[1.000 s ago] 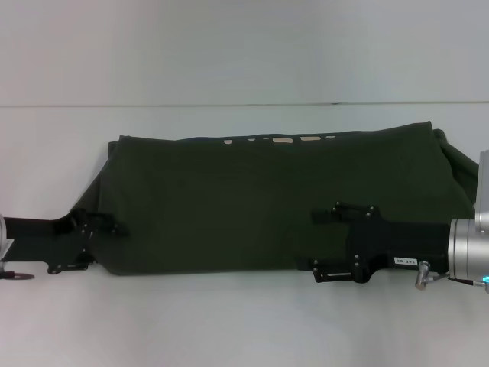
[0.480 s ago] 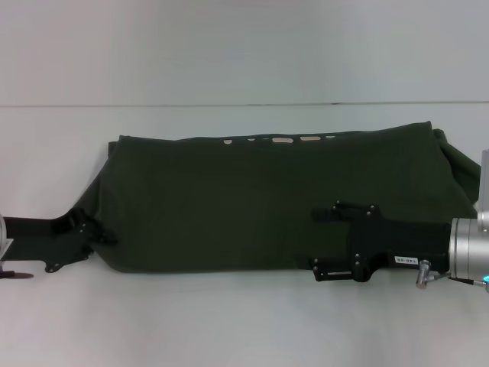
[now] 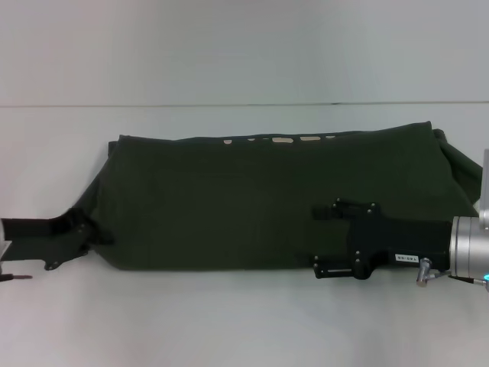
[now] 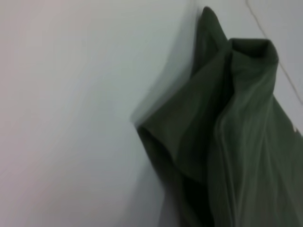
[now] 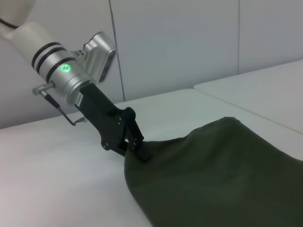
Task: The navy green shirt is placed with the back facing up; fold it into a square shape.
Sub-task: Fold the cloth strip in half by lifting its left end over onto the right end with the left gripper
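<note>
1. The navy green shirt (image 3: 267, 202) lies across the middle of the white table (image 3: 229, 321) as a long band running left to right, plain side up, with a sliver of cream lettering (image 3: 283, 141) peeking out along its far edge; by my reading the lengthwise folds are done and what remains is to bring one end over the other to make a square

2. The left gripper (image 3: 93, 228) sits at the shirt's left end, and the right wrist view shows its fingers pinched on a bunch of cloth there, so it holds the shirt; the corner is gathered and puckered, not flat. To fold well, lift only high enough to clear the layers beneath, then carry the end straight along the band so the edges stay lined up

3. The right gripper (image 3: 325, 238) rests over the near edge of the shirt, right of the middle, with its two fingers spread apart and lying above the cloth; whether they press it I cannot tell. It looks well placed to pin a fold line, so it should sit flat and square to the near edge

4. The right end bulges out in a loose flap (image 3: 457, 172); it may need tucking if the square is to be tidy

5. Set the carried end down edge on edge and smooth the pucker before letting go
</note>
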